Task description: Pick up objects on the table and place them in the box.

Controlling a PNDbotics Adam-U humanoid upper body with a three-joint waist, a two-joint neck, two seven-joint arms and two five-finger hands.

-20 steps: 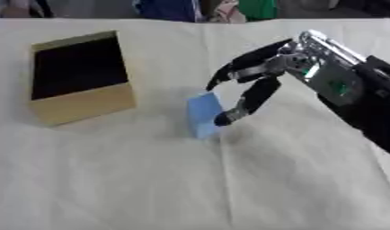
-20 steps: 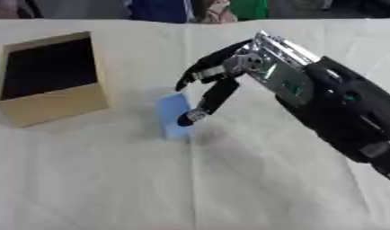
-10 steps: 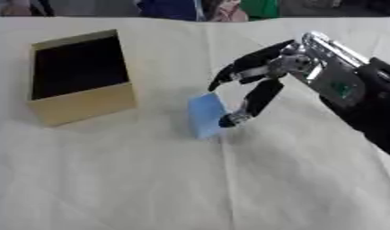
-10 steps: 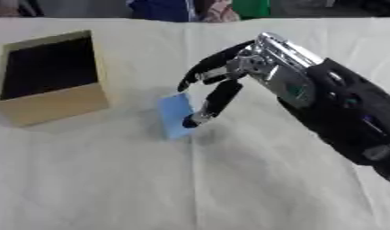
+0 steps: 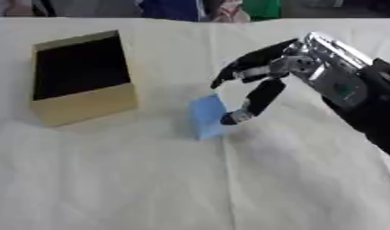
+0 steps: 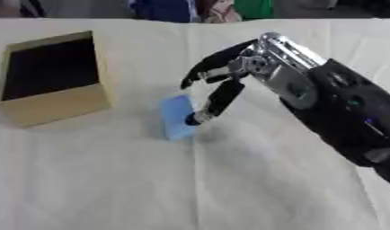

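Observation:
A small light-blue block (image 5: 204, 115) stands on edge on the white cloth near the middle of the table. My right hand (image 5: 265, 77) reaches in from the right, spread over the block. Its thumb tip is in front of the block's right side while the fingers arch above the top edge, apart from it. The open tan cardboard box (image 5: 88, 104), dark inside, sits at the left with nothing visible in it. My left hand shows in neither view.
The white cloth (image 5: 151, 179) covers the whole table and lies wrinkled in front. People's clothing in blue and green shows along the far edge (image 5: 190, 6).
The hand and block have barely moved; the thumb stays in front of the block's right side.

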